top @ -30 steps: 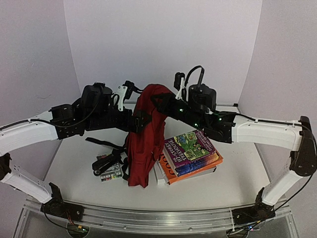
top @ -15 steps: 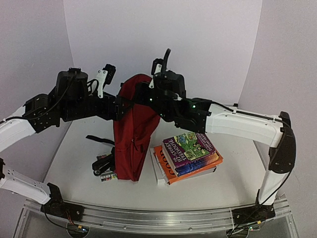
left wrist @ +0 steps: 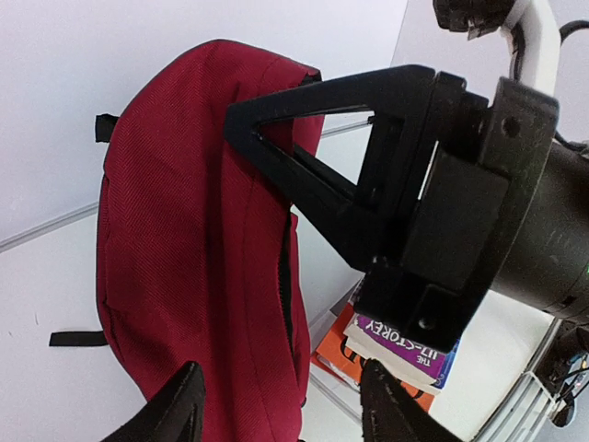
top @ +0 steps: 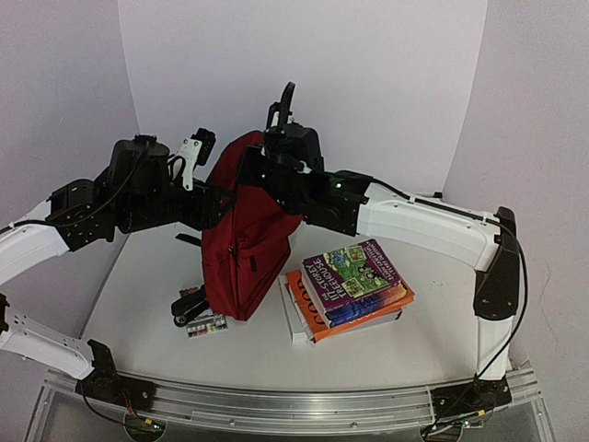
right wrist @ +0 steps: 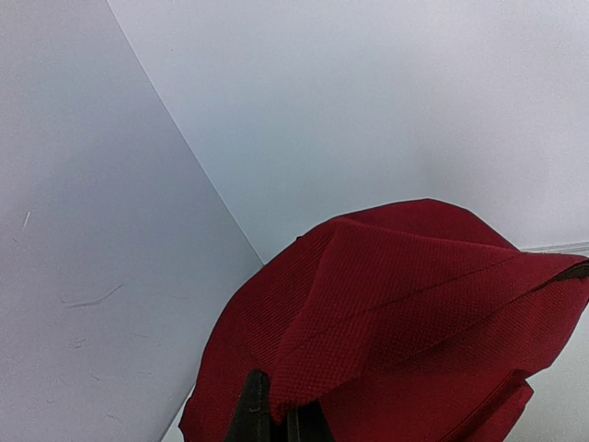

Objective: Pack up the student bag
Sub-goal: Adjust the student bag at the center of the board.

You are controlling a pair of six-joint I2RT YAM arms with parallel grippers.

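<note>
Student bag (top: 244, 249), dark red, hangs upright over the middle of the worktop (top: 414, 350). Its top is lifted high and its lower end sits down at the worktop surface, though I cannot tell whether it rests there. The right tool (right wrist: 276, 419) reaches in from the right and is clamped shut on a fold of red fabric at the bag's top edge. In the right wrist view the cloth bunches up out of its closed fingertips.

The left tool (left wrist: 281, 419) comes in from the left, lower down the bag's side. Its two fingers (left wrist: 179, 410) stand apart, with the red fabric and a dark zipper line between them. Whether the pads touch the cloth cannot be told.

A black strap (top: 189, 239) sticks out from the bag's left edge. Just right of the student bag, on the worktop, lies a stack of books (top: 354, 285) with a purple cover on top. At the bag's near left corner sit a black bundle (top: 189, 304) and a small colourful box (top: 206, 325).
</note>
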